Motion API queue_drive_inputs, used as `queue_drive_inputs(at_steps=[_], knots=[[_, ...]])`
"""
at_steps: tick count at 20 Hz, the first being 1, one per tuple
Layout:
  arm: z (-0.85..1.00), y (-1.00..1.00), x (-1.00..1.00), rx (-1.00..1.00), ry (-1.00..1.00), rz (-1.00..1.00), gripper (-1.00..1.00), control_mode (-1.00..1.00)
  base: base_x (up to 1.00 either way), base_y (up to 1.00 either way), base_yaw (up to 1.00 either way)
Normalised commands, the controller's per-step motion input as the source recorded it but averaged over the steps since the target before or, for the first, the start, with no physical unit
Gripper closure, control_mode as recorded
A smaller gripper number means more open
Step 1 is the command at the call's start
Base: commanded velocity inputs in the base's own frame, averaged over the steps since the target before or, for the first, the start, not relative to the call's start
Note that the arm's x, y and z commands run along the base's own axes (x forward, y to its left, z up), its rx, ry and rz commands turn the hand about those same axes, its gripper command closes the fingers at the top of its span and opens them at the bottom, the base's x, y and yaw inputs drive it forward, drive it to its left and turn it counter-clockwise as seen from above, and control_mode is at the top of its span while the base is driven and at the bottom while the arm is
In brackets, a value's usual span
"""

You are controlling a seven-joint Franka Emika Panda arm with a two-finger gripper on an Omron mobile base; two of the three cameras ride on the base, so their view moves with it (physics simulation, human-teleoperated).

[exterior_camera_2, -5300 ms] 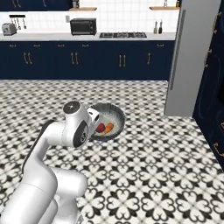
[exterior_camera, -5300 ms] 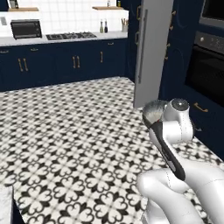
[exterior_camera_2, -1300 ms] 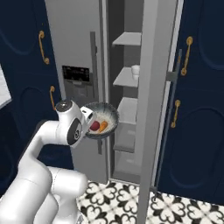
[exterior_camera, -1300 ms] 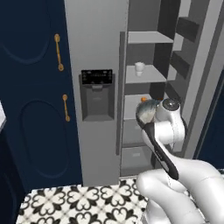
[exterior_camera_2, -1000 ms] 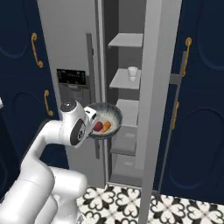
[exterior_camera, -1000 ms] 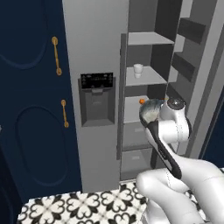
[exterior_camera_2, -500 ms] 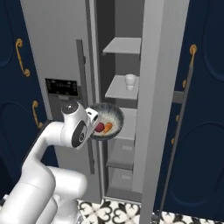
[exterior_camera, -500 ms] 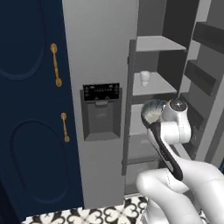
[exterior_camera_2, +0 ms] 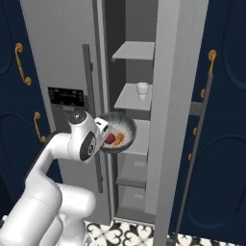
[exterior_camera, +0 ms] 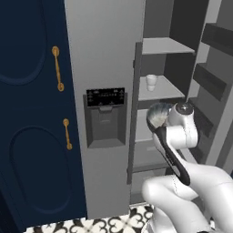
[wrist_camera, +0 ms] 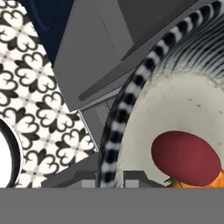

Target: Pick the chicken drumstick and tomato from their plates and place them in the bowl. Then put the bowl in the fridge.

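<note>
Driven closer to the tall grey steel fridge (exterior_camera_2: 67, 53) since earlier; open compartment and grey shelves (exterior_camera_2: 134, 98) now loom larger. Carried at mid height before the opening: deep speckled grey bowl (exterior_camera_2: 120, 130), with small round red tomato (wrist_camera: 186, 157) and orange drumstick (exterior_camera_2: 119, 139) inside. Gripper (exterior_camera_2: 104, 137) pinched shut on bowl rim. Risks, judged: rim knocking open door edge or shelf lip, tilting and spilling contents; clipping small white cup (exterior_camera_2: 142, 90) above.

We see the tall grey steel fridge (exterior_camera_2: 144, 96) open at twelve o'clock; its grey shelves (exterior_camera_2: 134, 98) bare except a small white cup (exterior_camera_2: 142, 90).
</note>
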Motion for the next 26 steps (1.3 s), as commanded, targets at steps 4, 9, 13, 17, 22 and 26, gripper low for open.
queue_drive_inputs(at_steps=[4,9,13,17,22,26], knots=[[-0.01,-0.34,0.95,-0.07,0.02,0.0,1.0,-1.0,0.0,0.0,0.0],[-0.21,-0.67,0.74,-0.06,0.05,0.12,1.0,-1.0,0.0,0.0,0.0],[-0.18,-0.74,0.74,0.0,0.05,0.23,1.0,-1.0,0.0,0.0,0.0],[-0.53,-0.23,0.9,0.0,0.09,0.32,1.0,-1.0,0.0,0.0,0.0],[-0.32,-0.21,1.0,0.0,0.09,0.17,1.0,-1.0,0.0,0.0,0.0],[-0.4,-0.12,0.82,0.0,0.15,0.09,1.0,-1.0,0.0,0.0,0.0]])
